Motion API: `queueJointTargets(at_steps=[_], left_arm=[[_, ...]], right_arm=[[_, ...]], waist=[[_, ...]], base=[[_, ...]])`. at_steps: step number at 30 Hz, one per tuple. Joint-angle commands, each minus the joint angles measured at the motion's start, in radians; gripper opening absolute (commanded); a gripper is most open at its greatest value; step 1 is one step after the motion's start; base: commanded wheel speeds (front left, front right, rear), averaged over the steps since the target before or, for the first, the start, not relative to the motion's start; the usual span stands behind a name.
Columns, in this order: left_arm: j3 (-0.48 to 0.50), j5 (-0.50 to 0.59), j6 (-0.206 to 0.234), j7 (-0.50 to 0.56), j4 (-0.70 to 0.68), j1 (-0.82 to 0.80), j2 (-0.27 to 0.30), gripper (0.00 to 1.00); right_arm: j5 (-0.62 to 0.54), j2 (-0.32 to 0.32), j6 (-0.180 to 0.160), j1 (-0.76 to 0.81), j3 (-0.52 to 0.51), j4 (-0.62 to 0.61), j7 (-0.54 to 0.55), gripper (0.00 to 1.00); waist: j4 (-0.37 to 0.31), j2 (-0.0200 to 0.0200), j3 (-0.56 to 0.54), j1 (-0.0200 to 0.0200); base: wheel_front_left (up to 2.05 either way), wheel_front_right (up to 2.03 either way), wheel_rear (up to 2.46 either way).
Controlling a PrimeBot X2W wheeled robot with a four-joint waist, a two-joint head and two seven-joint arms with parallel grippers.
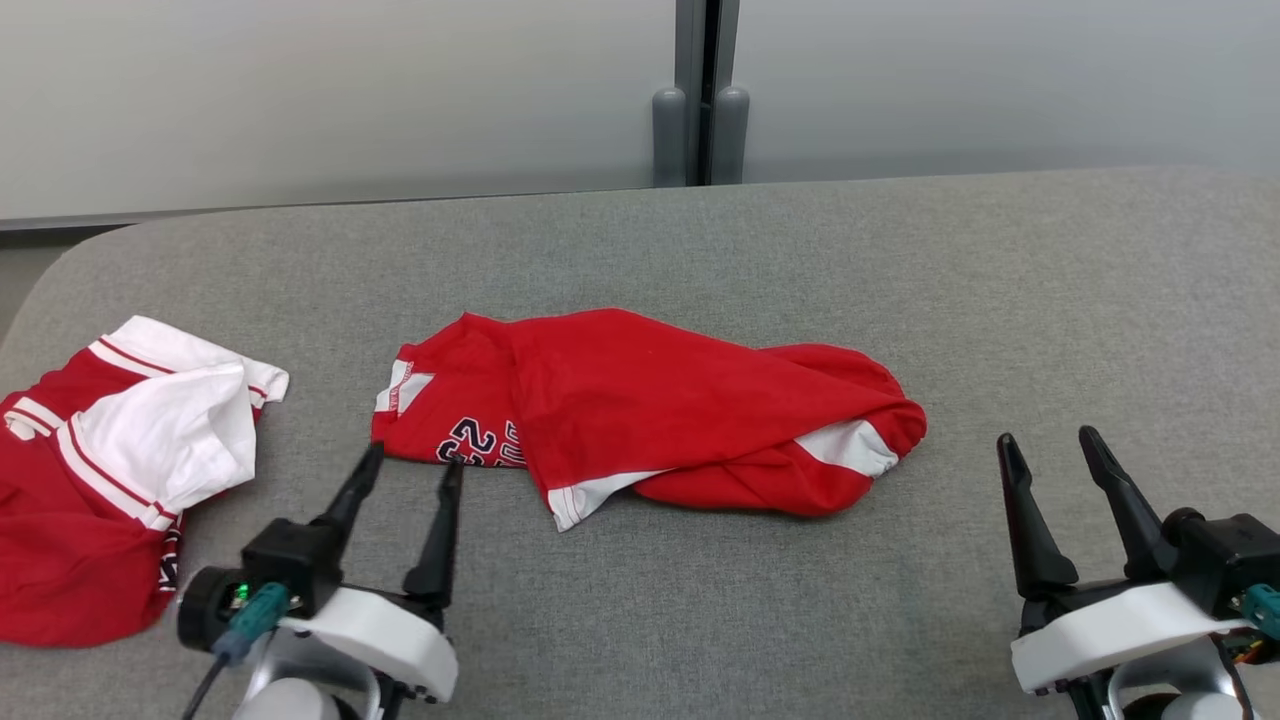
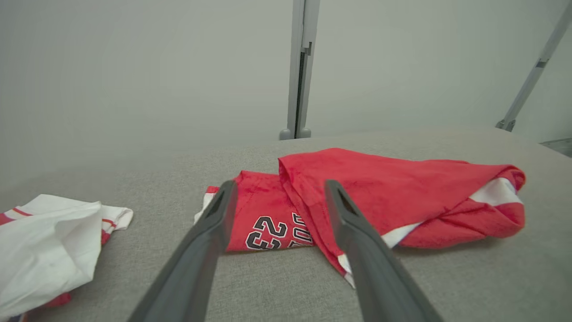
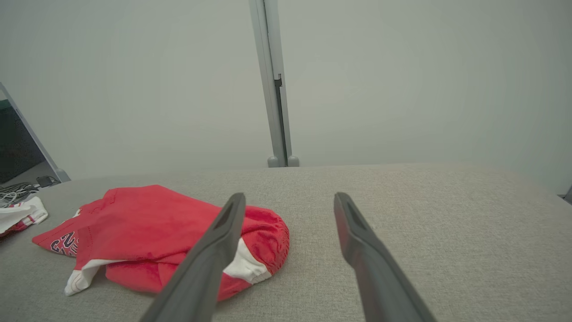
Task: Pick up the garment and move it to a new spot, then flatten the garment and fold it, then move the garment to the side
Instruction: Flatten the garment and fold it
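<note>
The garment [image 1: 640, 410], red with white trim and dark printed numbers, lies crumpled in the middle of the grey padded table [image 1: 700, 240]. In the left wrist view the garment [image 2: 384, 197] lies just beyond the fingers. My left gripper [image 1: 412, 463] hovers open near its front left corner, nothing between the fingers. At the lower right my right gripper [image 1: 1045, 440] stands open and empty, a little right of the garment's rounded end. The right wrist view has the garment [image 3: 152, 223] to the left of its fingers.
A second red and white garment [image 1: 110, 470] lies bunched at the table's left edge, close to my left arm. A grey wall with a vertical post [image 1: 700, 90] runs behind the table. Bare grey surface stretches to the right [image 1: 1100, 300] and along the front.
</note>
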Motion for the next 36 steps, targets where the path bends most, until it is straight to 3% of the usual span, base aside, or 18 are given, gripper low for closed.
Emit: queueJointTargets(at_steps=[1,9,16,17,19,26,31,36], left_arm=[[-0.029,0.013,-0.016,0.021,0.008,-0.026,-0.012,1.0],[-0.145,0.023,-0.078,0.109,0.119,-0.096,-0.082,1.0],[-0.137,-0.015,-0.085,0.118,0.297,-0.166,-0.123,1.0],[-0.135,-0.022,-0.092,0.116,0.312,-0.174,-0.124,0.56],[-0.133,-0.027,-0.1,0.101,0.334,-0.187,-0.125,0.0],[-0.127,-0.006,-0.1,0.012,0.298,-0.22,-0.112,0.0],[-0.132,0.012,-0.077,0.012,0.138,-0.184,-0.08,0.0],[-0.146,0.031,-0.05,0.078,-0.076,-0.136,-0.037,0.0]], right_arm=[[0.003,-0.004,0.0,-0.017,0.007,-0.004,0.003,1.0],[0.013,-0.005,0.0,-0.054,0.042,0.005,-0.005,1.0],[0.028,-0.002,0.0,-0.086,0.049,0.033,-0.03,1.0],[0.029,-0.002,0.0,-0.088,0.049,0.037,-0.033,1.0],[0.03,0.0,0.0,-0.096,0.048,0.043,-0.038,1.0],[0.025,0.003,0.0,-0.105,0.031,0.053,-0.049,1.0],[0.02,0.002,0.0,-0.102,0.006,0.053,-0.053,1.0],[0.022,0.004,0.0,-0.097,-0.007,0.051,-0.053,1.0]], waist=[[-0.002,0.0,0.019,0.0],[-0.035,0.0,0.087,0.0],[-0.074,0.0,0.141,0.0],[-0.076,0.0,0.145,0.0],[-0.079,0.0,0.153,0.0],[-0.064,0.0,0.164,0.0],[-0.032,0.0,0.158,0.0],[0.005,0.0,0.145,0.0]], base=[[0.0,0.0,0.0],[0.0,0.0,0.0],[0.0,0.0,0.0],[0.0,0.0,0.0],[0.0,0.0,0.0],[0.0,0.0,0.0],[0.0,0.0,0.0],[0.0,0.0,0.0]])
